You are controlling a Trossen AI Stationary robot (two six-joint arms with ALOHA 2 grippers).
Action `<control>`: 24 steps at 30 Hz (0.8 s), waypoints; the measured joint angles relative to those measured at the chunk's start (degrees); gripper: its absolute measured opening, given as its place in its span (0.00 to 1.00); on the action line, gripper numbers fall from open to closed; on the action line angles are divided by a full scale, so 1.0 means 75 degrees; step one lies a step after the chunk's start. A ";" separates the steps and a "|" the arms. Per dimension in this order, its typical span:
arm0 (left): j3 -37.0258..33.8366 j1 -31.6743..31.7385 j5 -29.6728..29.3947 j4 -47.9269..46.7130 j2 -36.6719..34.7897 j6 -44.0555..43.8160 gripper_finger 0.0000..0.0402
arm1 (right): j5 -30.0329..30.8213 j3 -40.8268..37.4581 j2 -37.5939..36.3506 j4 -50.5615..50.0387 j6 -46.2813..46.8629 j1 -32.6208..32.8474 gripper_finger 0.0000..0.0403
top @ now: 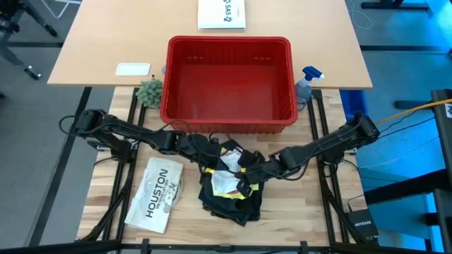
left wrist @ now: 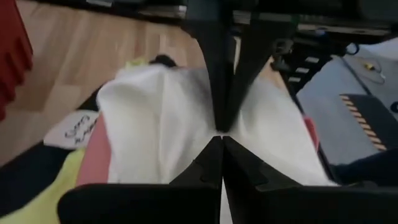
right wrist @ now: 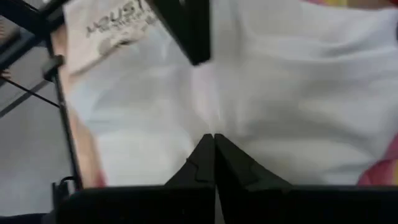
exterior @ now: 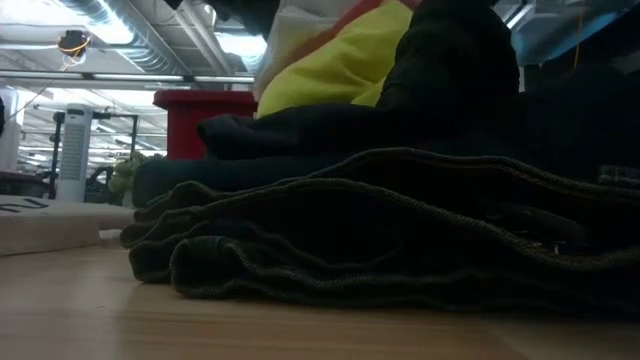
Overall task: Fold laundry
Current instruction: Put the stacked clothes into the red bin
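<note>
Both sets of fingers, left (left wrist: 221,140) and right (right wrist: 213,138), clenched on white cloth (top: 230,161) atop trousers (top: 229,201), just before red basket (top: 229,116), probably spreading it to fold.

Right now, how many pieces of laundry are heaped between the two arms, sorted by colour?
Black trousers: 1
Yellow T-shirt: 1
White cloth: 1
Pink cloth: 1
Total: 4, as far as the heap shows. Both grippers, left and right, are shut on the white cloth.
</note>
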 joint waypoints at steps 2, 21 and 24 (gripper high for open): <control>0.0003 0.0017 0.0003 0.0114 0.0001 0.0036 0.00 | 0.0081 0.0107 0.0000 0.0024 0.0000 0.0097 0.00; 0.0034 0.1118 0.1054 0.0507 0.1108 0.0364 0.00 | -0.0602 -0.0880 -0.0023 0.0878 0.0441 0.0170 0.00; 0.0119 0.1084 0.1049 0.0400 0.1000 0.0366 0.00 | -0.0509 -0.0920 -0.0031 0.1064 0.0478 0.0173 0.00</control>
